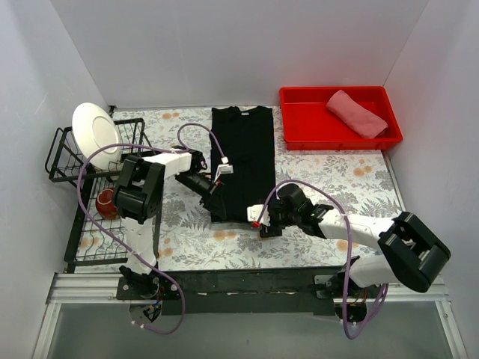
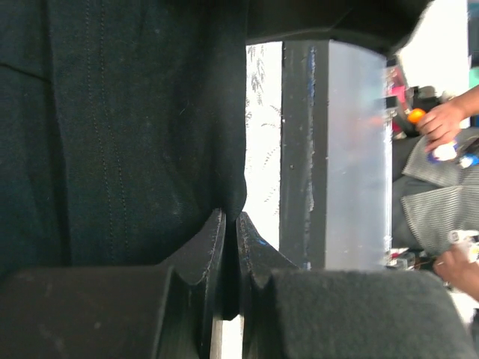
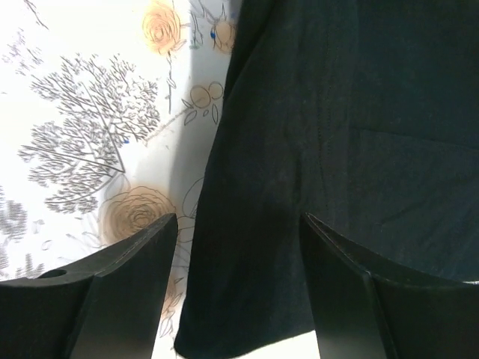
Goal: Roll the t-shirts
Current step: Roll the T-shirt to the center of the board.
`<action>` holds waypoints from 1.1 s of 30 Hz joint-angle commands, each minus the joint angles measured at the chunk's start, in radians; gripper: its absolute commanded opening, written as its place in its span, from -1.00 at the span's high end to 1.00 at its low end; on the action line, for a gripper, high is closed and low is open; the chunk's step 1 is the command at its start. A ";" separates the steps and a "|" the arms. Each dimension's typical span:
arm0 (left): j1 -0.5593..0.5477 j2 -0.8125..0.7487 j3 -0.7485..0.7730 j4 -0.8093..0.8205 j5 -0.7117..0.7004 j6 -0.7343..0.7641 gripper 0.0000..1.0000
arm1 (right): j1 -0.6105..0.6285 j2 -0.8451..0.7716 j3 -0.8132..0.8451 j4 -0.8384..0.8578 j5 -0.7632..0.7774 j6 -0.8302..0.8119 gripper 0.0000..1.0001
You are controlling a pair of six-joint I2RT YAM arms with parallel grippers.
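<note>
The black t-shirt (image 1: 243,153) lies folded into a long strip down the middle of the floral tablecloth, collar at the far end. My left gripper (image 1: 215,200) is shut on its near left corner; in the left wrist view the jaws (image 2: 230,224) pinch a thin edge of black cloth (image 2: 120,127). My right gripper (image 1: 262,224) is open at the near right corner; in the right wrist view the fingers (image 3: 131,277) straddle the black hem (image 3: 254,262). The salmon-pink t-shirt (image 1: 356,112) lies rolled in the red bin (image 1: 299,131).
A black wire dish rack (image 1: 90,194) stands at the left with a white plate (image 1: 96,129) and a red cup (image 1: 106,202). White walls close in the left, far and right sides. Purple cables loop over both arms.
</note>
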 commanded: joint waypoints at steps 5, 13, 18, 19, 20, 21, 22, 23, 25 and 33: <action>0.063 0.003 0.047 -0.100 0.078 0.065 1.00 | 0.023 0.122 -0.032 0.265 0.183 -0.070 0.12; 0.073 -0.372 -0.205 0.420 -0.160 -0.231 -0.11 | 0.008 0.106 0.097 0.040 0.093 -0.029 0.95; 0.014 -0.682 -0.421 0.854 -0.388 -0.294 -0.35 | 0.005 0.097 0.134 -0.092 0.061 0.003 0.97; -0.022 -0.763 -0.509 0.905 -0.415 -0.272 -0.96 | 0.005 0.097 0.137 -0.092 0.062 0.005 0.97; -0.044 -0.798 -0.544 0.947 -0.475 -0.263 -0.96 | 0.003 0.097 0.137 -0.092 0.070 0.013 0.97; -0.064 -0.818 -0.573 0.988 -0.481 -0.259 -0.96 | 0.003 0.097 0.137 -0.092 0.079 0.029 0.97; -0.096 -0.830 -0.590 0.993 -0.479 -0.225 -0.96 | 0.002 0.100 0.140 -0.092 0.080 0.037 0.97; -0.108 -0.836 -0.608 0.998 -0.483 -0.213 -0.96 | 0.000 0.107 0.143 -0.120 0.082 0.043 0.97; -0.142 -0.832 -0.621 1.007 -0.483 -0.199 -0.96 | -0.004 0.112 0.143 -0.117 0.091 0.060 0.97; -0.187 -0.806 -0.710 1.047 -0.478 -0.046 -0.75 | -0.030 0.118 0.146 -0.142 0.070 0.071 0.97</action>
